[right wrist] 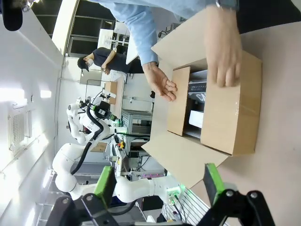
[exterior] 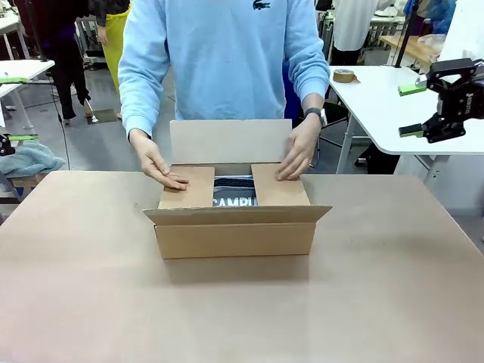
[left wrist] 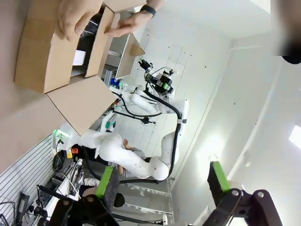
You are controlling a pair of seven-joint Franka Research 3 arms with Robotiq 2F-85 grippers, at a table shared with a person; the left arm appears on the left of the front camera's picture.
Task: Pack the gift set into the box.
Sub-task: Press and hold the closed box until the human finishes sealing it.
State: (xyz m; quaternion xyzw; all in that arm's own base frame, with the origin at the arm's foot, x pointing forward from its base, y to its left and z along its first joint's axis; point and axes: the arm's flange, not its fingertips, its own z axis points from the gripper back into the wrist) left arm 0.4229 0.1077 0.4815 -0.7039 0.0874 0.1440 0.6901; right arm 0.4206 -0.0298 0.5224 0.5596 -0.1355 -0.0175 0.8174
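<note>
The grey soft pouch with white lettering (exterior: 235,193) already lies inside the shallow brown corrugated cardboard carton (exterior: 234,237) at the frame's middle on the brown bench (exterior: 83,302), showing between two short flaps (exterior: 189,189) that a person's right hand (exterior: 162,171) and left hand (exterior: 295,157) press flat. The right end effector (exterior: 412,110), at the upper right, and the left end effector (left wrist: 162,183), in its wrist view, both stand spread and empty. The pouch looks limp and light, the carton light enough to slide, so the long front flap (exterior: 238,214) is probably best pinched at its free edge.
</note>
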